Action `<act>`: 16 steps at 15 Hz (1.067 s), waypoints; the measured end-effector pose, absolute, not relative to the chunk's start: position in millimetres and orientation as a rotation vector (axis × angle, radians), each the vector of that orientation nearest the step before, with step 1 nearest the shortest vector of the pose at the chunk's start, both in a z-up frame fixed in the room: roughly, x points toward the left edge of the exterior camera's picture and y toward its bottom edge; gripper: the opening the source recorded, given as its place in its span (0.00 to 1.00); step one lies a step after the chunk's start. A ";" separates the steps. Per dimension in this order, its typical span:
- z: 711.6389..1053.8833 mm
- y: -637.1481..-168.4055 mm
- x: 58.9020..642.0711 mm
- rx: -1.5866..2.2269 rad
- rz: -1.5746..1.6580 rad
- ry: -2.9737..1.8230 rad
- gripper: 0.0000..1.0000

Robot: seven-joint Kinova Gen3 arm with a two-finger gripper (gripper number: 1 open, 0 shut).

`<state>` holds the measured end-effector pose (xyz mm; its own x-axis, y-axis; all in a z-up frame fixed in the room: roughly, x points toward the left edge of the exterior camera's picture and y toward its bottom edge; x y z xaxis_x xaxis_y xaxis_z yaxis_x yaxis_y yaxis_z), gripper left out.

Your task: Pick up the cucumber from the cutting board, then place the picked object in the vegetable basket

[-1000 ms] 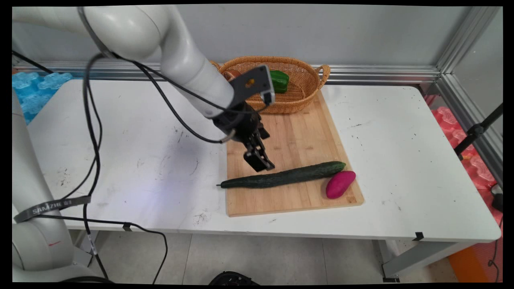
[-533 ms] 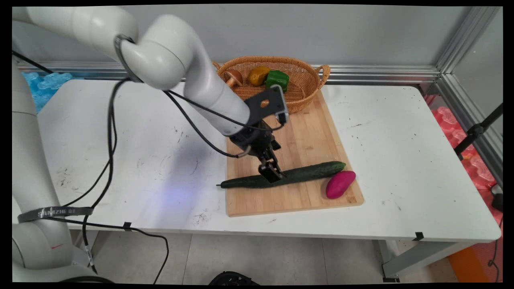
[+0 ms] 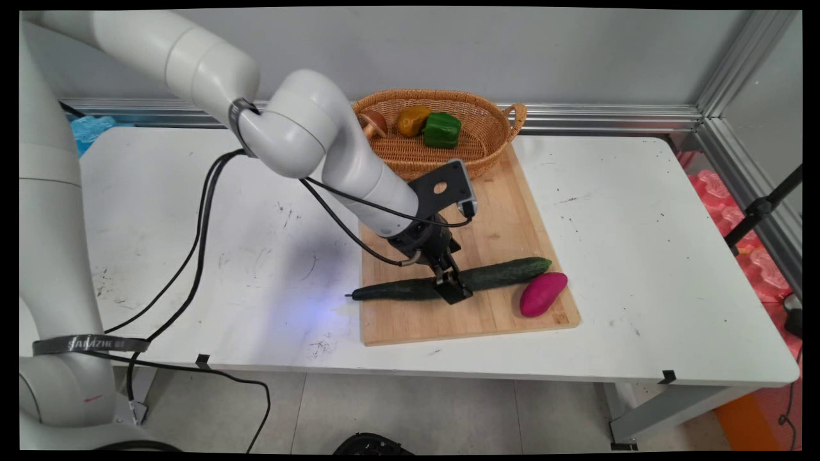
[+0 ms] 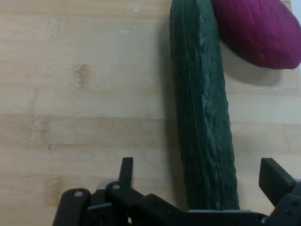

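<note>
A long dark green cucumber (image 3: 493, 275) lies across the wooden cutting board (image 3: 487, 224), and it runs up the hand view as a cucumber (image 4: 202, 117). My gripper (image 3: 452, 288) is down over its middle. In the hand view the gripper (image 4: 197, 179) stands open, with one finger (image 4: 126, 170) to the left of the cucumber and the other (image 4: 275, 176) to the right, neither touching it. A purple sweet potato (image 3: 542, 294) rests by the cucumber's right end, seen as the sweet potato (image 4: 258, 30) at the top right of the hand view.
A wicker basket (image 3: 493, 137) stands at the board's far end, holding a green pepper (image 3: 441, 130), a yellow-brown pepper (image 3: 411, 120) and a mushroom (image 3: 373, 123). Black cables (image 3: 198, 218) hang from the arm over the white table (image 3: 640, 256).
The gripper has come down and to the right, from above the bare board onto the cucumber's middle. The cucumber and sweet potato have not moved.
</note>
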<state>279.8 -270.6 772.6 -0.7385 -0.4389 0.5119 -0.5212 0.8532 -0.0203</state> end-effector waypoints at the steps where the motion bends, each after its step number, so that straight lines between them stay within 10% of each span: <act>1: 769.1 -271.3 278.2 0.712 0.220 -2.521 1.00; 2: 765.9 -272.1 276.8 0.722 0.219 -2.517 1.00; 3: 763.0 -272.8 275.4 0.731 0.217 -2.514 0.00; 16: 782.3 -285.2 268.3 0.790 0.207 -2.457 0.00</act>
<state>268.3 -285.2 782.3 -0.6786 -0.4942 0.5434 -0.5781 0.8157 0.0200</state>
